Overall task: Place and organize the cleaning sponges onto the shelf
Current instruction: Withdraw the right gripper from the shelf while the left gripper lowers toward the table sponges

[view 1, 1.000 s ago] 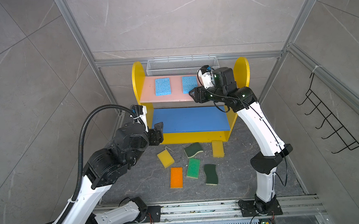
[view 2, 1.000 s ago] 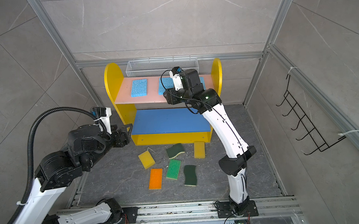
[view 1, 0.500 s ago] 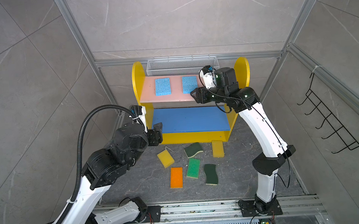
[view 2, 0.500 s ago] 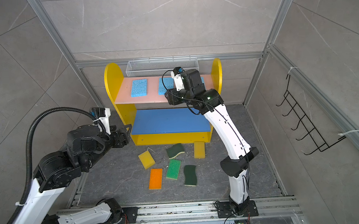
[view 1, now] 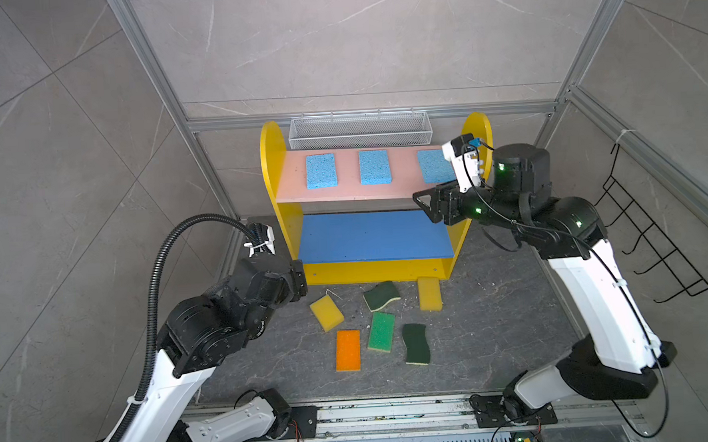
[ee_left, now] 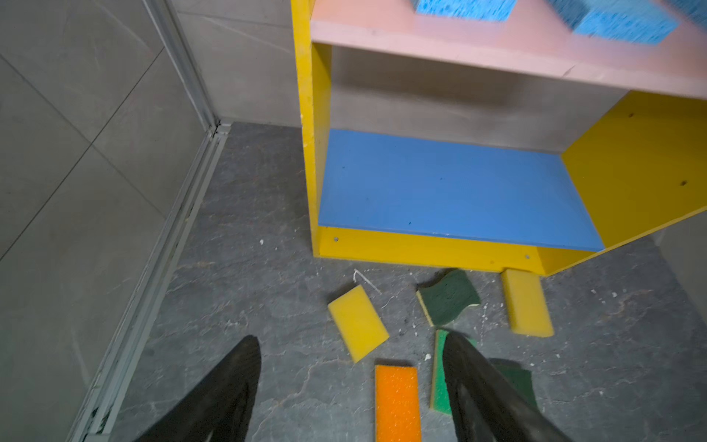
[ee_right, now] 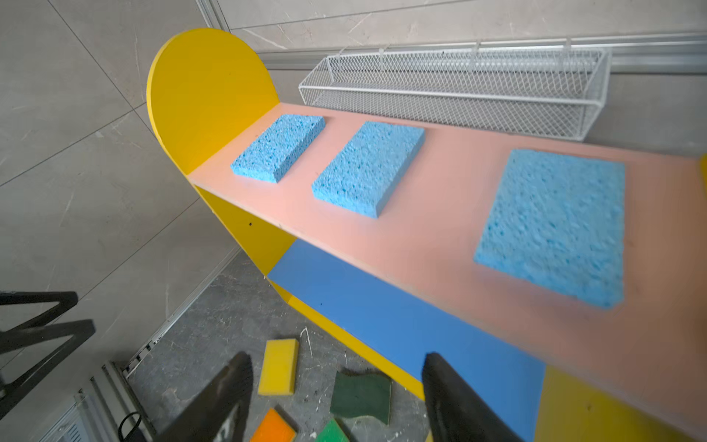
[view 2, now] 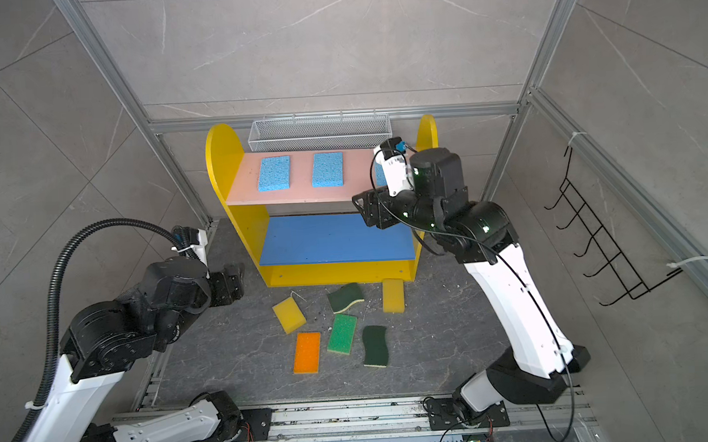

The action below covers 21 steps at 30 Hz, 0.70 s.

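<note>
Currently 3 light-blue sponges (view 1: 320, 171) sit apart on pink top board (view 1: 400, 186) of shelf (view 1: 272, 159); 6 other sponges (view 1: 348, 350) lie on floor (view 1: 494, 306) just in front. L gripper (ee_left: 350, 338) & R gripper (ee_right: 337, 356): fingers spread, nothing held.

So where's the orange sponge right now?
In both top views the orange sponge lies flat on the grey floor in front of the shelf. It is just left of the bright green sponge and closer to the camera than the tilted yellow sponge.

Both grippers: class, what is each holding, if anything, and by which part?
Nothing is held: the left gripper and the right gripper both stand open, with nothing between their jaws.
</note>
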Available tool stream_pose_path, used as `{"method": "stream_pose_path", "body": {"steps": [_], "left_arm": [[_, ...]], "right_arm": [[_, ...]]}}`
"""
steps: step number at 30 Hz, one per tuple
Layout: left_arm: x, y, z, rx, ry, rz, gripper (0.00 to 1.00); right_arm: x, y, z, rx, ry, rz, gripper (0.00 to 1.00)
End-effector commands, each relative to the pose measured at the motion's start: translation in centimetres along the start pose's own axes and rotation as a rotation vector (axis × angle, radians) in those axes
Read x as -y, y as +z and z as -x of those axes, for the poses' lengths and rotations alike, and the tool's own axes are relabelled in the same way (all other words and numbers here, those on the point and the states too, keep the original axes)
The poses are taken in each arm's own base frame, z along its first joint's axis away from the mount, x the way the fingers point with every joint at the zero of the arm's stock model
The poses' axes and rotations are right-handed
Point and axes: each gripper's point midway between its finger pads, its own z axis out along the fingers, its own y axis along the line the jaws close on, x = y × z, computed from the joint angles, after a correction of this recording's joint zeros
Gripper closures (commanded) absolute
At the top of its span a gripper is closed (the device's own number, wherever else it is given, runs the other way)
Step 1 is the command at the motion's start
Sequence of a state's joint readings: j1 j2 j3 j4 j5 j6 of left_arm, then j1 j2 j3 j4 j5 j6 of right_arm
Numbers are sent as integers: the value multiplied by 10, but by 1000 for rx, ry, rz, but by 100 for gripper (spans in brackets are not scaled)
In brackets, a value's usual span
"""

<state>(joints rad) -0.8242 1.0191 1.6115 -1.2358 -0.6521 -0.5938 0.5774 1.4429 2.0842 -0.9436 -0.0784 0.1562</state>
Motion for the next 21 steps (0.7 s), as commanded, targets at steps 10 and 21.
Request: {"method": "stream_pose_path", "body": {"steps": [10,21], "left_arm": [[12,74,-134,-335,-10,51,19],[22,130,-221,-376,-191,-3,16]], "right_arm": [[44,-21,-209,-331,223,-161,6],[79,-18,-298,-423,359,-353,1]]}}
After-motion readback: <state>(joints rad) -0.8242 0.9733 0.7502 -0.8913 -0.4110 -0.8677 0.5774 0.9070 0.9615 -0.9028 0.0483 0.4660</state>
